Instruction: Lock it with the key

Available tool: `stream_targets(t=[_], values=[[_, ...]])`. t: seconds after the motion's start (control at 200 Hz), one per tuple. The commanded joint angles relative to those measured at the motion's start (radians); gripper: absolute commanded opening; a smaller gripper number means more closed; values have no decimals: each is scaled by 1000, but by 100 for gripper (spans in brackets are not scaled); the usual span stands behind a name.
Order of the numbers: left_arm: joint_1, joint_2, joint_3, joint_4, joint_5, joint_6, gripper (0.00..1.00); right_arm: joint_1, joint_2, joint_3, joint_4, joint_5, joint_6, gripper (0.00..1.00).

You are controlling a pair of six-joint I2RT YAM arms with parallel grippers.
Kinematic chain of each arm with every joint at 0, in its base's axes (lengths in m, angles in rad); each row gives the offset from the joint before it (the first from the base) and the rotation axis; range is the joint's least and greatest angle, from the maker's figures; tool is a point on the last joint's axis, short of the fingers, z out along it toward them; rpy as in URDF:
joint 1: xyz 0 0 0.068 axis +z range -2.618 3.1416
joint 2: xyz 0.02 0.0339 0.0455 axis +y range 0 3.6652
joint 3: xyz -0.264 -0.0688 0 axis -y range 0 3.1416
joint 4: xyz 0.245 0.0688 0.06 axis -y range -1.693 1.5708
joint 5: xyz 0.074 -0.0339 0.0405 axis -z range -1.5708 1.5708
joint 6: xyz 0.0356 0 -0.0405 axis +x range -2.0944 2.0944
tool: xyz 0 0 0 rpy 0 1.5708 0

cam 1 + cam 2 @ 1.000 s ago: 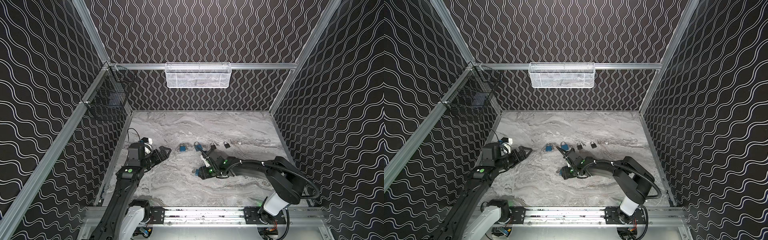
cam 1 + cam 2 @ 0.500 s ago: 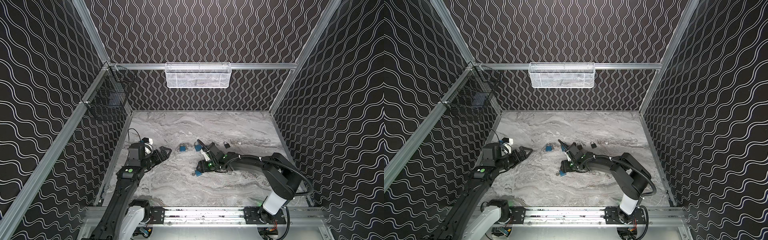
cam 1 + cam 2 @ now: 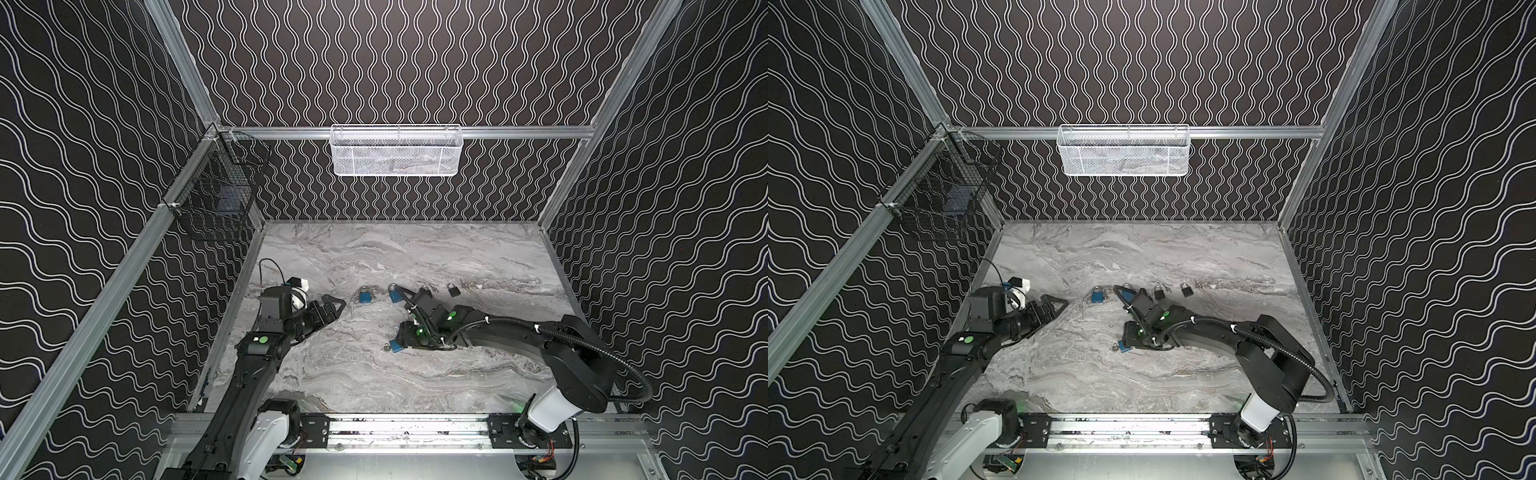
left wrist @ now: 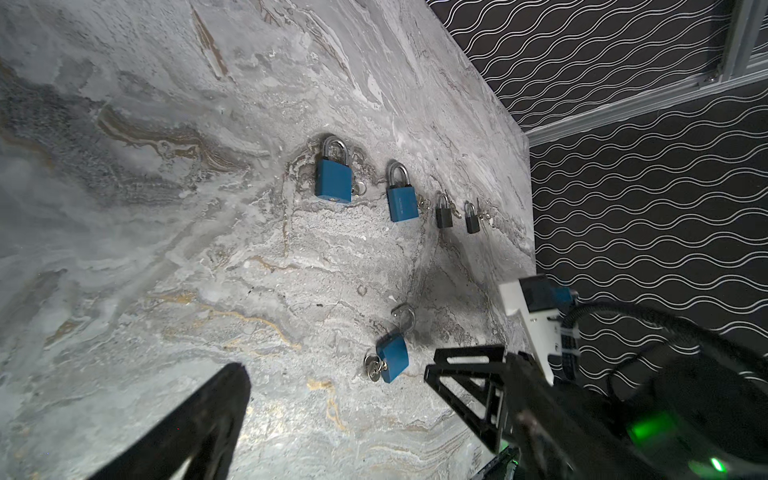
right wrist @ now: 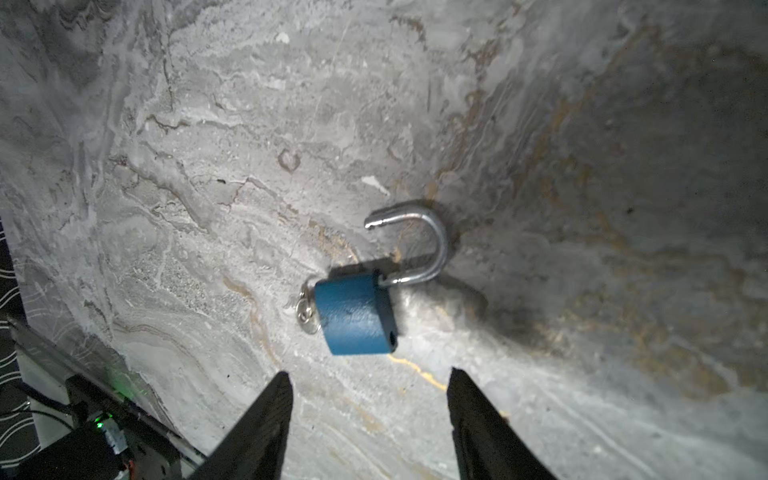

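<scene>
Both top views are bright and sharp; the right wrist view's padlock (image 5: pixel 353 316) seems slightly blurred.

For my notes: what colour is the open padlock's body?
Blue. The open padlock shows best in the right wrist view.

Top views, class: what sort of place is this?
Likely a robot lab cell: left arm and right arm on an aluminium rail, patterned walls enclosing the tabletop, padlocks laid out.
</scene>
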Motion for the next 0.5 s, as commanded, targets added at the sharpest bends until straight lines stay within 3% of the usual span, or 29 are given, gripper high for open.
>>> stream_targets(t=[0.0,0.245,0.496], values=[[2,-2,-11,45,21,-4,99,51,17,41,-67,72,171,62],[2,-8,-37,86,65,-20,99,122,91,57,-24,46,265,62],[2,-9,-32,84,85,-11,99,128,139,50,46,-6,298,62]])
